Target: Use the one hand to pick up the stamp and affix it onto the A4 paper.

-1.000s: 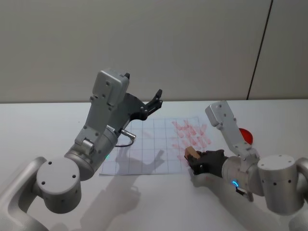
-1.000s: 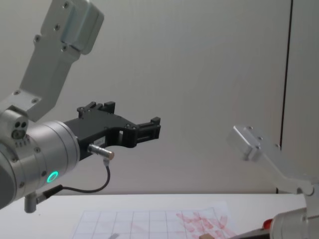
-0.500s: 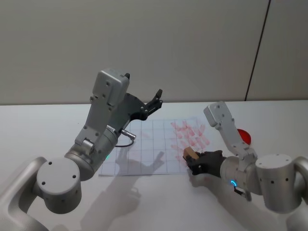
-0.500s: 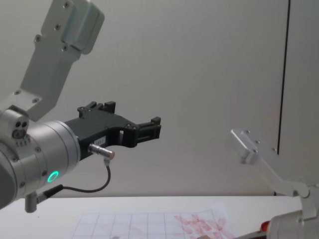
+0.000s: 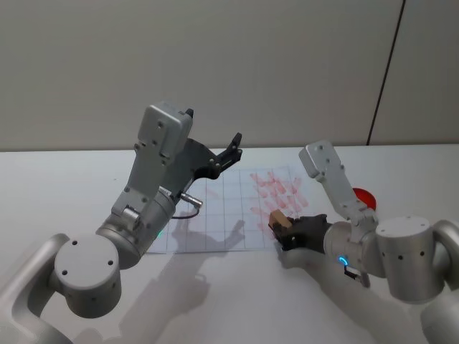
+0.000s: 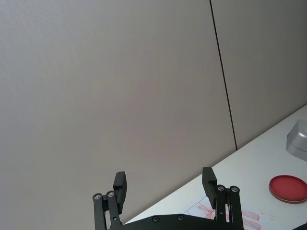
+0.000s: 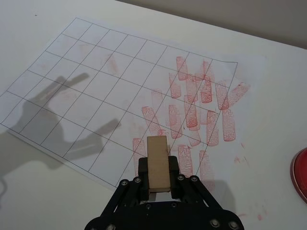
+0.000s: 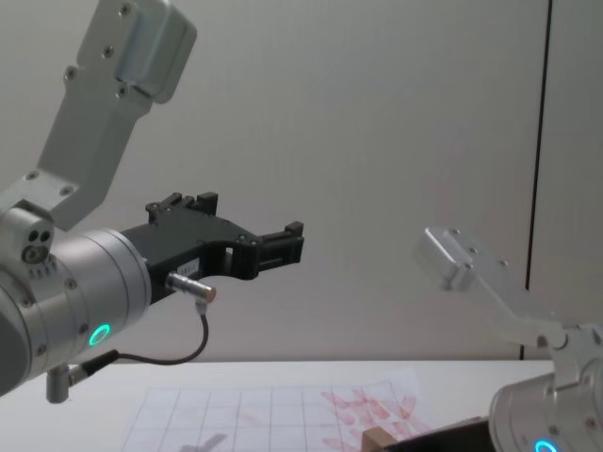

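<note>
The tan wooden stamp is held in my right gripper, which is shut on it. In the right wrist view the stamp stands between the black fingers over the near right part of the A4 paper, beside the cluster of red marks. The gridded A4 paper lies flat on the white table. I cannot tell whether the stamp touches the sheet. My left gripper hangs open high above the paper's far edge, parked; its two fingers stand apart with nothing between them.
A flat round red ink pad lies on the table to the right of the paper, behind my right forearm. The white table stretches bare to the left. A grey wall stands behind.
My right gripper has carried the stamp a little to the left and forward, farther over the paper's near right part. The left arm has not moved.
</note>
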